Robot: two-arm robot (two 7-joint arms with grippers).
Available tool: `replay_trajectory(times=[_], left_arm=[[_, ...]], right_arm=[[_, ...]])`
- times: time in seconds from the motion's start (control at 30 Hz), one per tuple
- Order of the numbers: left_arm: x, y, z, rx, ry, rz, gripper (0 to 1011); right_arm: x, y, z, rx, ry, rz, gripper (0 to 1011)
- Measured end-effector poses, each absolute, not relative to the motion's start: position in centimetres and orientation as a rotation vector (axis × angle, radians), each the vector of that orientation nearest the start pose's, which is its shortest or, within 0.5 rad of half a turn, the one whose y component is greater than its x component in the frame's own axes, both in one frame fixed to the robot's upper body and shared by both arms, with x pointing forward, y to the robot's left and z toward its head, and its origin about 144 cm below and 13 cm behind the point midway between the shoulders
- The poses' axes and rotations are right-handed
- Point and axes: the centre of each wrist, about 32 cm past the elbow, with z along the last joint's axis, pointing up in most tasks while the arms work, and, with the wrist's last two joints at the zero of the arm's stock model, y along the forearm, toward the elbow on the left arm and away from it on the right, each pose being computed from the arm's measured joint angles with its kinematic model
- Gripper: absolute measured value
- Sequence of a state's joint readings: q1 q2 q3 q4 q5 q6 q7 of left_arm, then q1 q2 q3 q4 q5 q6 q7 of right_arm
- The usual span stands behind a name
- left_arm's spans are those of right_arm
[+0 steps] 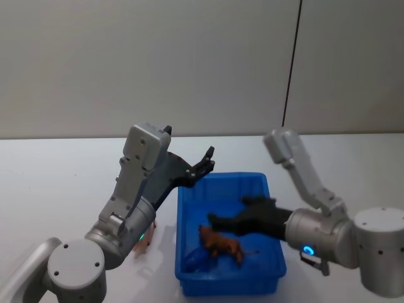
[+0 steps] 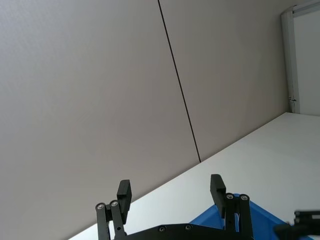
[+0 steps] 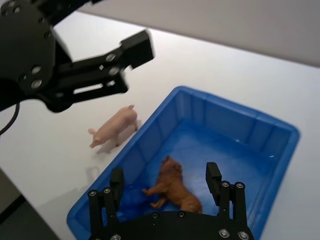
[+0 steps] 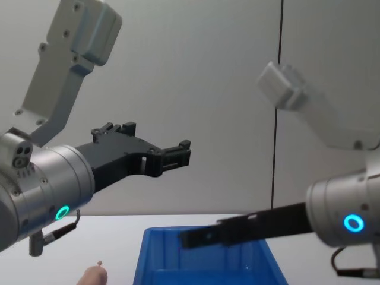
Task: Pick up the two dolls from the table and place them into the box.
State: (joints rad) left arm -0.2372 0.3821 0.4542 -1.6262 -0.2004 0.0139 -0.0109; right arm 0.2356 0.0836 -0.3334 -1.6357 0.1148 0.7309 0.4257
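The blue box (image 1: 179, 214) stands on the white table (image 1: 63, 177). One doll, reddish-brown (image 3: 175, 189), lies on the box floor (image 1: 221, 243). The other doll, peach-pink (image 3: 115, 127), lies on the table just left of the box, partly hidden behind my left arm in the head view (image 1: 144, 245). My right gripper (image 3: 165, 176) hangs open and empty over the brown doll, above the box (image 1: 218, 221). My left gripper (image 2: 170, 190) is open, empty and raised high above the box's far left corner (image 1: 205, 165).
A plain grey wall with a dark vertical seam (image 1: 291, 63) stands behind the table. White tabletop stretches to the left of and beyond the box (image 3: 235, 109). The left arm's forearm (image 1: 136, 208) reaches over the spot beside the pink doll.
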Motion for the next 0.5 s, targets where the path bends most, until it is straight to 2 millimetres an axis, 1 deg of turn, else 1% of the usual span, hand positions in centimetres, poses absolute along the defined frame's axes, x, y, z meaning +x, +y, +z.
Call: replay_trajectory(times=[0.33,0.5], left_arm=[[49.2,19.8,120.4,0.061,-0.268,1.124,1001],[49.2,19.8,120.4,0.061,-0.268,1.124,1001]], right_arm=[[49.4,-16.8,123.5,-0.274,0.261,-0.918,1001],[48.9,-18.4,123.7,-0.235,0.232,-0.993,1001]])
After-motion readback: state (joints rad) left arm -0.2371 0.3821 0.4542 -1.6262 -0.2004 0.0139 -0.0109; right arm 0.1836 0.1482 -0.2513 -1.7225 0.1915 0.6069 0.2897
